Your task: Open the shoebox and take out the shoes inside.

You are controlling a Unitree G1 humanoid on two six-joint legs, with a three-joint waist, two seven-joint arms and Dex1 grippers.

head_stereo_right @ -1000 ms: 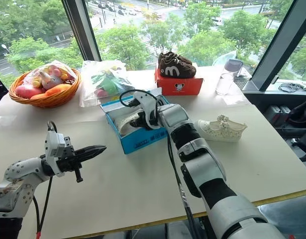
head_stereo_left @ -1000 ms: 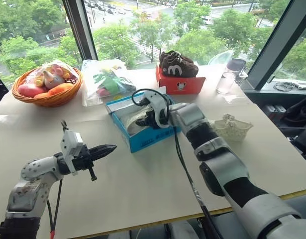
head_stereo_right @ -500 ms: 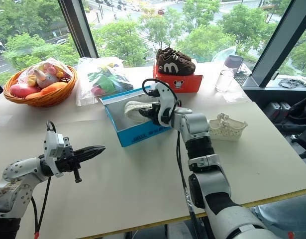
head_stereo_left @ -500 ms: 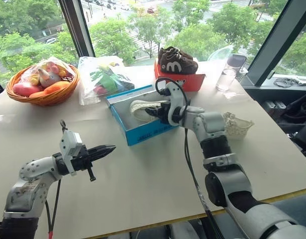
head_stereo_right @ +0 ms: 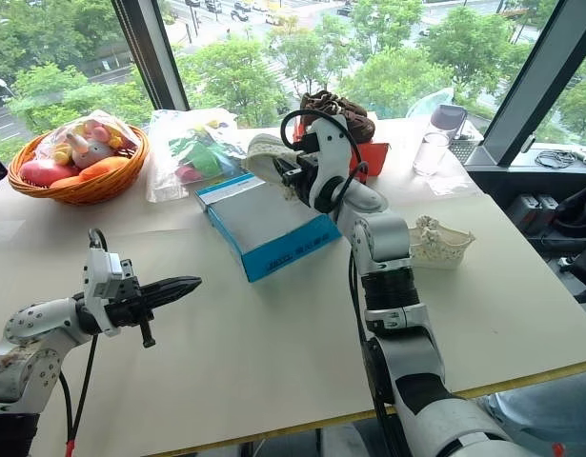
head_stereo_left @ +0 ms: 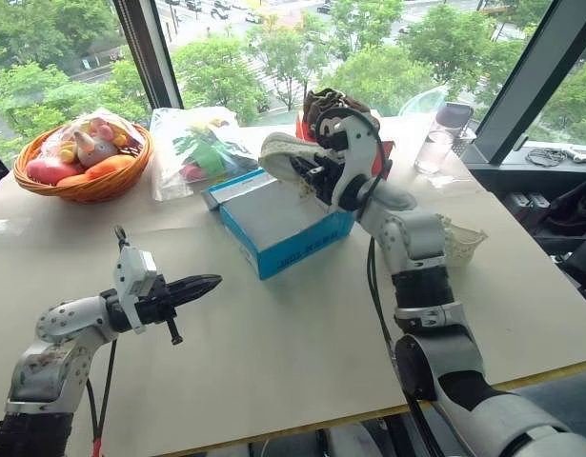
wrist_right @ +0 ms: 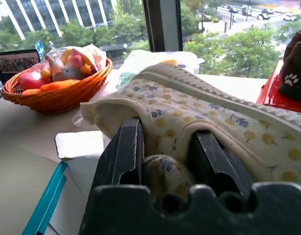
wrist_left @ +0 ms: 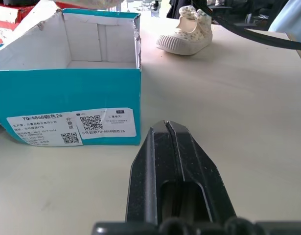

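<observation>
The blue shoebox (head_stereo_left: pixel 297 249) stands open mid-table, its white inside (wrist_left: pixel 81 46) showing no shoe. My right gripper (head_stereo_left: pixel 310 171) hangs above the box's far end, holding a cream-white shoe (head_stereo_left: pixel 285 152) that is clear of the box. In the right wrist view the shoe (wrist_right: pixel 199 110) is pinched between both black fingers (wrist_right: pixel 122 152). The other shoe of the pair (head_stereo_left: pixel 456 243) rests on the table to the right of the box. Nearer me on the left, my left gripper (head_stereo_left: pixel 205 283) hovers above the table, shut and holding nothing, pointing toward the box.
A wicker basket (head_stereo_left: pixel 83 186) of toys sits at the back left, beside a clear plastic bag (head_stereo_left: pixel 199 148). Behind the shoebox is a red-orange box (head_stereo_left: pixel 378 157) with dark brown sneakers (head_stereo_right: pixel 354 114) on top. A glass (head_stereo_left: pixel 434 150) stands at the back right.
My right gripper has risen out of the shoebox with the cream shoe and tilted upward. The left arm has stayed still.
</observation>
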